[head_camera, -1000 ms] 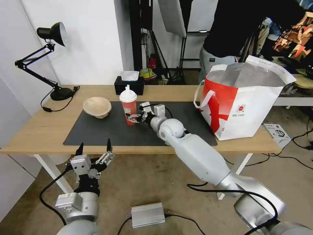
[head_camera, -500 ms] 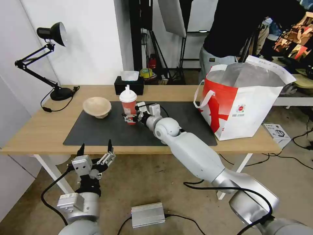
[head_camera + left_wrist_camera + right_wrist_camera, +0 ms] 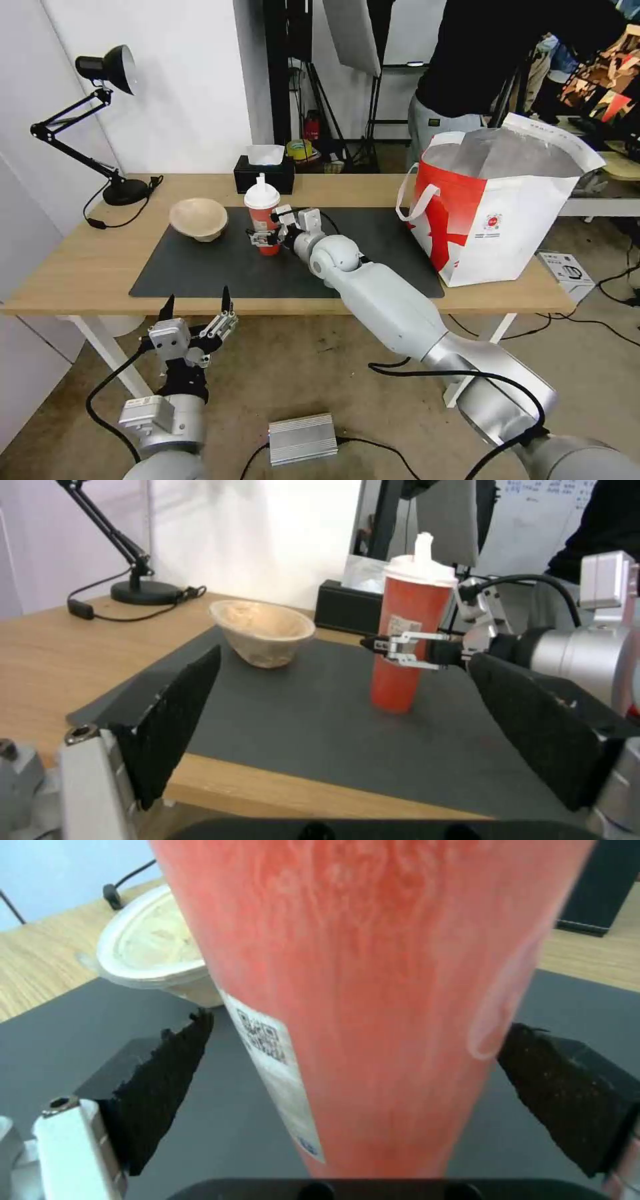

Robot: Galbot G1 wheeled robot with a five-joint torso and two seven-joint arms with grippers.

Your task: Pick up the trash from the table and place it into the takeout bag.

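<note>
- The right gripper (image 3: 261,237) reaches over the mat (image 3: 200,267), fingers spread on either side of the red cup (image 3: 263,215); a gap shows beside each pad (image 3: 167,1085), so nothing is grasped.
- The cup stands upright about halfway back on the mat, with the beige bowl (image 3: 198,218) just beside it toward the table's left end.
- The takeout bag (image 3: 497,213) stands open at the table's (image 3: 73,267) right end.
- The left gripper (image 3: 195,313) hangs released in front of the near edge.
</note>
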